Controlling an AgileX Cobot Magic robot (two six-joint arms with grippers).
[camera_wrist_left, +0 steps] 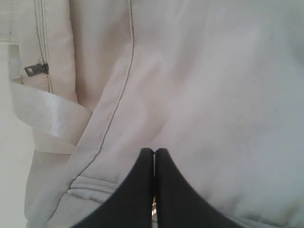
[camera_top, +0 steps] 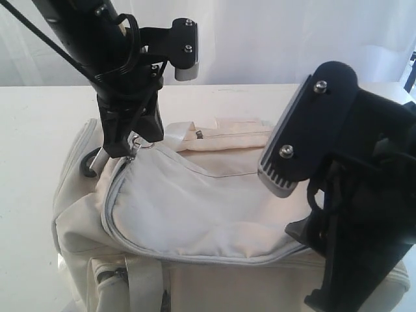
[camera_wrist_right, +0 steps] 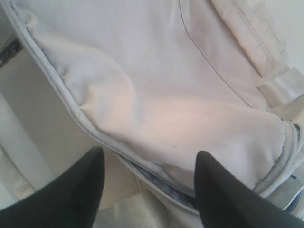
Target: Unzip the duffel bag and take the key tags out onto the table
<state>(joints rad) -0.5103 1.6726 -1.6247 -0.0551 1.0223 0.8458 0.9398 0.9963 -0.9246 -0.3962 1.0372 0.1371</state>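
Our left claw point(camera_wrist_left: 154, 153) is pressed together at the left end of the duffel bag point(camera_top: 195, 208). A sliver of metal shows between its pads, which we take to be the zipper pull point(camera_wrist_left: 153, 211). The right claw point(camera_wrist_right: 149, 159) hangs spread above the bag's near edge, gripping nothing. The bag lies on the white surface point(camera_top: 39, 110), its grey zipper point(camera_top: 195, 255) curving round the top flap, and the key tags are out of sight, presumably inside. Our worry is the thin hold: the pull could slip from the pads once we drag. With nothing pinning the soft bag, it could also slide along or bunch at the zipper's curve instead of opening.
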